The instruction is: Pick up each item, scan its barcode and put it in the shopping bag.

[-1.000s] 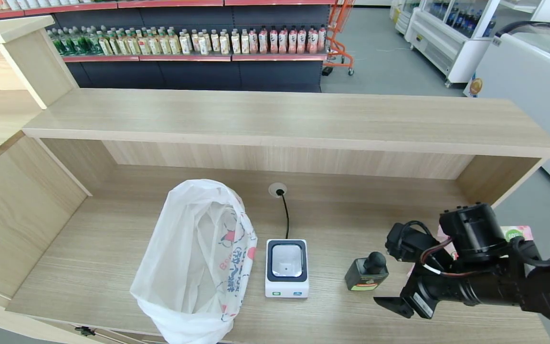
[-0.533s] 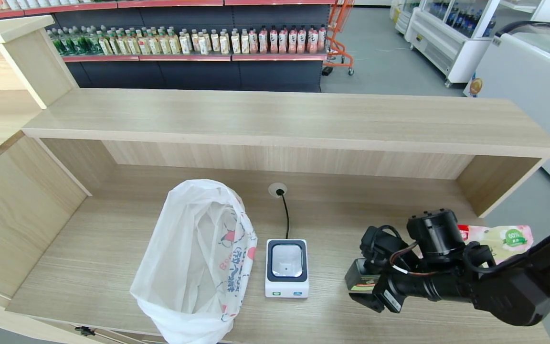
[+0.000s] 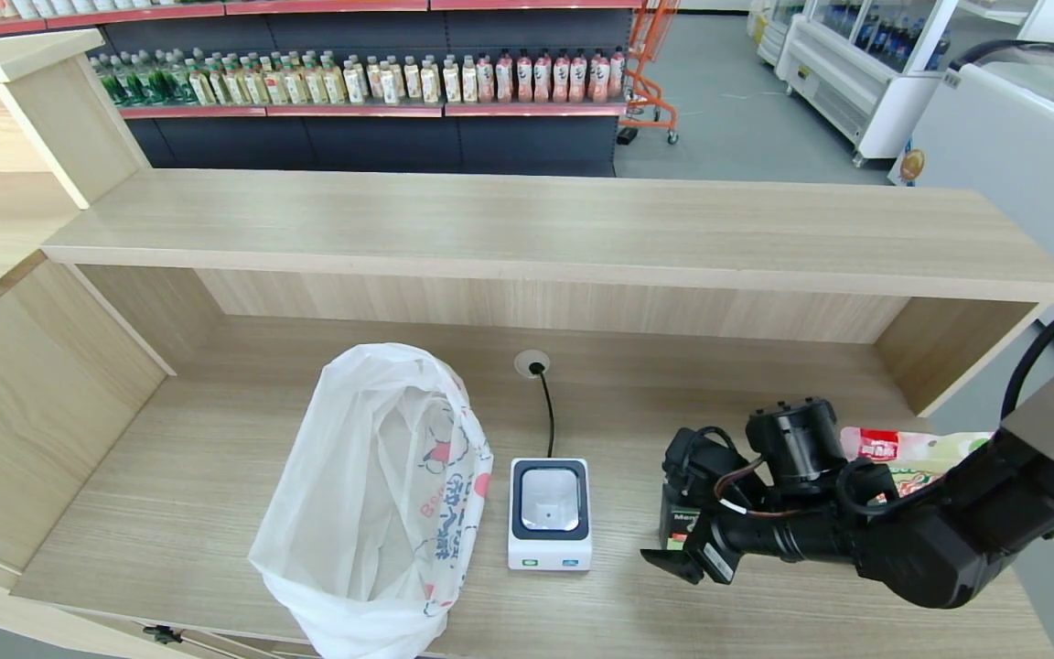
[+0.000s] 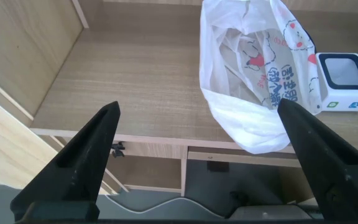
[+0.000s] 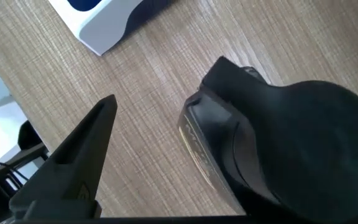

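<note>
Behind my right arm [image 3: 856, 540], dark bottle [image 3: 679, 531] mostly hidden. Same arm covers near half of pouch [image 3: 911, 450]. Bottom of shopping bag [image 3: 381, 476] cut off at near edge. In right wrist view, scanner [image 5: 114, 18] cut by edge.

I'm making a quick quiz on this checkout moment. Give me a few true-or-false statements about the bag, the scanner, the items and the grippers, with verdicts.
1. The shopping bag stands open on the counter, left of the scanner. True.
2. The dark bottle is inside the bag. False: it is on the counter right of the scanner, at the right gripper.
3. The left gripper has its fingers open and holds nothing. True.
4. The right gripper holds the pouch. False: the pouch lies on the counter behind the right arm.
5. A black cable runs from the scanner to a hole in the counter. True.
</note>
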Controlling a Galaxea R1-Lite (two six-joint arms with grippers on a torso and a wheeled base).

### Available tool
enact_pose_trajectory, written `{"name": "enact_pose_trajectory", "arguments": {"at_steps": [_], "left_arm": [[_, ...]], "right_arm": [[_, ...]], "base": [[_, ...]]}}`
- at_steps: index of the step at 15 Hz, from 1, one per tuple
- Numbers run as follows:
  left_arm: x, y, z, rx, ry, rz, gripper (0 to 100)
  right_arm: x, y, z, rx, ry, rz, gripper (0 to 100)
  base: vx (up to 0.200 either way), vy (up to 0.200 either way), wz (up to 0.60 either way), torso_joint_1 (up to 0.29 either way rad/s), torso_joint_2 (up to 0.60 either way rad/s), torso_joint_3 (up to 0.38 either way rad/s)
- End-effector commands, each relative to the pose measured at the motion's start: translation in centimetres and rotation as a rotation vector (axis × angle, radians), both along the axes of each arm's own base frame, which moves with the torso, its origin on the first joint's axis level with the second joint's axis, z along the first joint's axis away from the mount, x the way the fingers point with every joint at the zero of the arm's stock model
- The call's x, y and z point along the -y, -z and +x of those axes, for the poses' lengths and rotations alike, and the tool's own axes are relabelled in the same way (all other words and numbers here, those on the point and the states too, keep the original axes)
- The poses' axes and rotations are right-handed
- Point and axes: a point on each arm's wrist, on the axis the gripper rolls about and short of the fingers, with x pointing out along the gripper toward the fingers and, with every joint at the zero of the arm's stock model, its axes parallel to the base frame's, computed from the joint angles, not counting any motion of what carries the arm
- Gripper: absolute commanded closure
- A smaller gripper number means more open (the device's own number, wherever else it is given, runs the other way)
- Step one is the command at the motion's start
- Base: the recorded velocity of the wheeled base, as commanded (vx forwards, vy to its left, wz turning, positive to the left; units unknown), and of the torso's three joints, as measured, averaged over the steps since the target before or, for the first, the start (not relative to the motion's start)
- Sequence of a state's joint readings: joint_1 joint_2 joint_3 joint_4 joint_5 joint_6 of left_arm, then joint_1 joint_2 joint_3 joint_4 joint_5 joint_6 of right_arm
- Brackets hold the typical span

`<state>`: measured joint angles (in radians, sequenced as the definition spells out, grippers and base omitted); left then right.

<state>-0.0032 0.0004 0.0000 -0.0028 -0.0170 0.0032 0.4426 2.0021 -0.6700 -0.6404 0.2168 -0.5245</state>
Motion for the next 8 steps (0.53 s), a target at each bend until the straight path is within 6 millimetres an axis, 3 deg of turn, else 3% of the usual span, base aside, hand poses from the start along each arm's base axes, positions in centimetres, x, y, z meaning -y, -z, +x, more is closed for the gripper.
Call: {"name": "enact_pose_trajectory", "arguments": {"at_steps": [1, 2, 8], "left_arm": [[0.00, -0.01, 0.01, -0.001, 0.000, 0.000, 0], [0.00, -0.01, 0.01, -0.001, 0.000, 0.000, 0], [0.00, -0.01, 0.01, -0.001, 0.000, 0.000, 0]], "right_arm": [[-0.13, 0.12, 0.19, -0.001, -0.006, 0.002, 0], [-0.14, 0.09, 0.22, 0.003, -0.007, 0.000, 100], [-0.01, -0.09, -0.06, 0.005, -0.007, 0.001, 100]], "base": [[0.000, 0.000, 0.00, 0.000, 0.00, 0.000], [0.000, 0.000, 0.00, 0.000, 0.00, 0.000], [0.000, 0.000, 0.00, 0.000, 0.00, 0.000]]}}
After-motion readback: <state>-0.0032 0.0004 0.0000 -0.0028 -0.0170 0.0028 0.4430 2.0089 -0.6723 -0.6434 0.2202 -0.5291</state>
